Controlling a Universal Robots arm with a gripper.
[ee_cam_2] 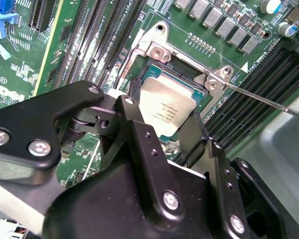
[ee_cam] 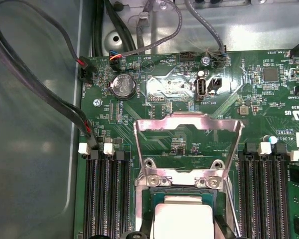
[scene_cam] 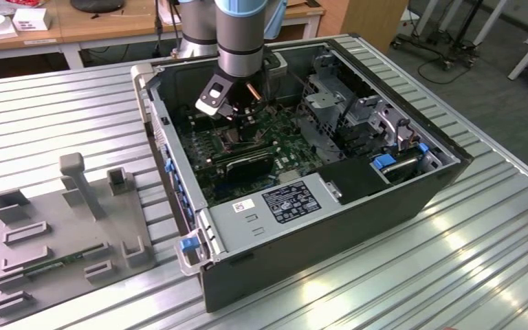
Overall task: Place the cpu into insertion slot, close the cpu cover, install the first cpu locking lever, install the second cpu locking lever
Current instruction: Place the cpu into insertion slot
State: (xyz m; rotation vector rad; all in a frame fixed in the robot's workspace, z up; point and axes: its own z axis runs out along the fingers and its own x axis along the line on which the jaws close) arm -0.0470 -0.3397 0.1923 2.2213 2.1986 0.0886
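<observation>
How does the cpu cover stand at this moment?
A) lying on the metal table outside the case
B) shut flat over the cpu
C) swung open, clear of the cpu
C: in the first wrist view the cpu cover is swung back on its hinge, the motherboard showing through its cut-out, and the cpu has its top bare.

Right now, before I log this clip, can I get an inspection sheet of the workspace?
Surface: slatted metal table carrying an open computer case.
Job's things: cpu sits at the insertion slot; cpu cover stands open; a thin lever juts free.
Clutter: grey fixture plate at the exterior view's left of the case.
Grippers: pincer inside the case, fingers against opposite cpu edges.
Cables: black cables run beside the motherboard.
Surroundings: wooden desks behind the table.
</observation>
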